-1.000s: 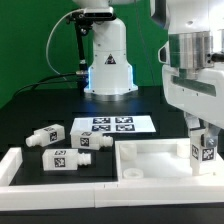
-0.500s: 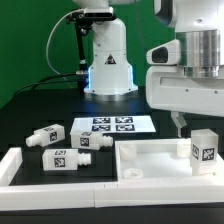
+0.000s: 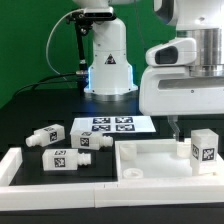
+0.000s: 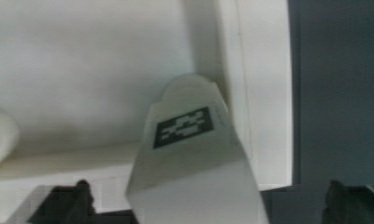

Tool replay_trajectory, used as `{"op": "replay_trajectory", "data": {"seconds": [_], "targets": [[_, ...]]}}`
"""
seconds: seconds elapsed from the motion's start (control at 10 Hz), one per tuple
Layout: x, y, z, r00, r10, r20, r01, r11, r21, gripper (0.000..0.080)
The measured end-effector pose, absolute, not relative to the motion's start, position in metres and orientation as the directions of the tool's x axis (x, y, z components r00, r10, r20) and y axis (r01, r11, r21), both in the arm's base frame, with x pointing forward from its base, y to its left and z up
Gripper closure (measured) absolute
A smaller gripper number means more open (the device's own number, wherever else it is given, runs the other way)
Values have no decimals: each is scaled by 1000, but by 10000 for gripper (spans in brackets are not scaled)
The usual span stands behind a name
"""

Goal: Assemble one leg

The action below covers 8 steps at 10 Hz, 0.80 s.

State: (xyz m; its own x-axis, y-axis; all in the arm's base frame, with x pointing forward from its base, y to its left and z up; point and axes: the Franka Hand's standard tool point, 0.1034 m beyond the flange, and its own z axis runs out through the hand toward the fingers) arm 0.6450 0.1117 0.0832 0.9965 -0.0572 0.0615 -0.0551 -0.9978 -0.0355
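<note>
A leg, a small white block with a black-and-white tag, stands upright on the right end of the large white panel with raised rims. My gripper hangs just above it, open and holding nothing. In the wrist view the leg stands between my two spread dark fingertips without touching them, its tag facing the camera, and the gripper is open. Three more legs lie on the table at the exterior view's left.
The marker board lies flat behind the panel. A white rimmed frame runs along the front left. The robot's base stands at the back centre on the black table.
My gripper let go of the leg, opened and turned on the spot. The leg stays upright on the panel.
</note>
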Motion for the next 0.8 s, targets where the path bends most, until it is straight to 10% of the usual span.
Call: {"op": "replay_trajectory", "data": {"seconds": [0.2,0.5,0.8], "targets": [[645,112,83,996,-61,61,-59,-998,-35,151],[645,112,83,978,-203,55,-201,-979,-45,515],[645,110,82,834,-550,42,-548,-835,-54,515]]}}
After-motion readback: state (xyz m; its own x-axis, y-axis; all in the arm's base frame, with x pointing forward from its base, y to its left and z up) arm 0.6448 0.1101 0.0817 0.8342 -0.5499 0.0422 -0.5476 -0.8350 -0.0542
